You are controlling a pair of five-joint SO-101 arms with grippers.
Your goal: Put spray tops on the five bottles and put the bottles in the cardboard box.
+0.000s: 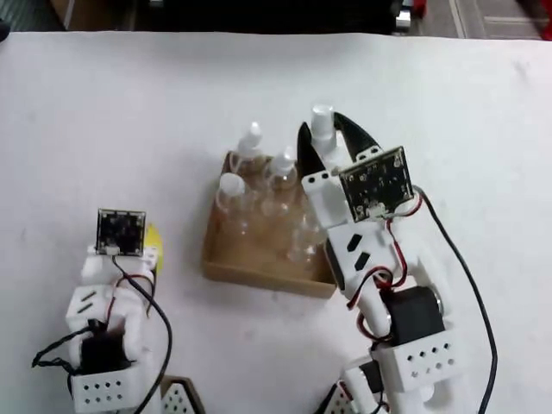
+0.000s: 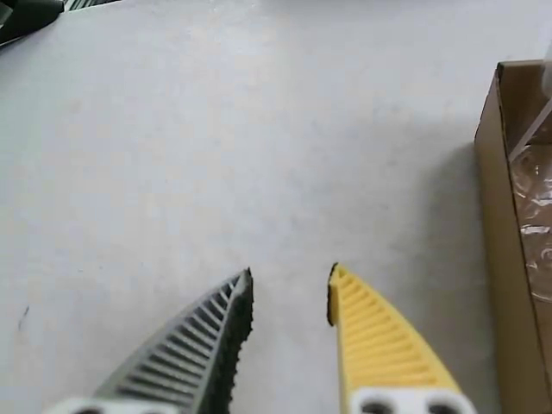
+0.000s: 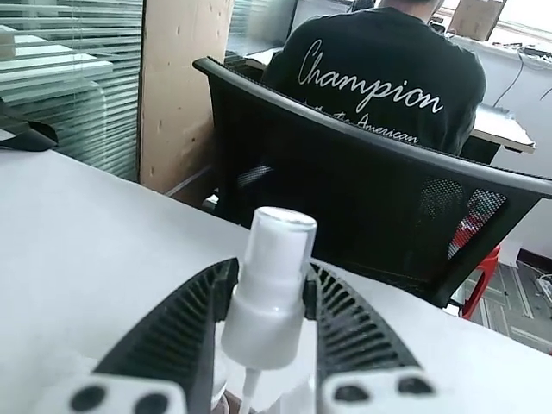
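Left gripper (image 2: 289, 289): low over the table (image 2: 216, 129), close to my base. Jaws partly open, clear gap between them, nothing held. One grey finger (image 2: 203, 345), one yellow.

Surface: plain white matte tabletop with faint scuffs and one small dark mark (image 2: 24, 315) off to the grey finger's side.

Cardboard box (image 1: 259, 267): flat on the table between my two arms, just beside the left gripper on the yellow-finger side, open side up. Its brown wall edges into the left wrist view.

Bottles (image 1: 283, 172): clear, standing upright inside the box, long axes vertical. Three at the far-left part show white tops pointing straight up. More clear shapes sit on the right side of the box; can't count them or tell whether they're capped.

Right gripper (image 3: 272, 272): raised at the box's far right corner, black jaws closed around a spray top (image 3: 278, 237). They clamp it at the collar with the head poking up above the fingertips. Its long axis is vertical, head up, with a thin dip tube (image 3: 250, 388) hanging down below. Can't tell which way the nozzle faces or whether a bottle is attached under it.

Room past the table's far edge: black mesh office chair (image 3: 345, 198), pale wooden panel (image 3: 181, 86), blinds (image 3: 69, 69), red stool (image 3: 477, 276) on grey floor.
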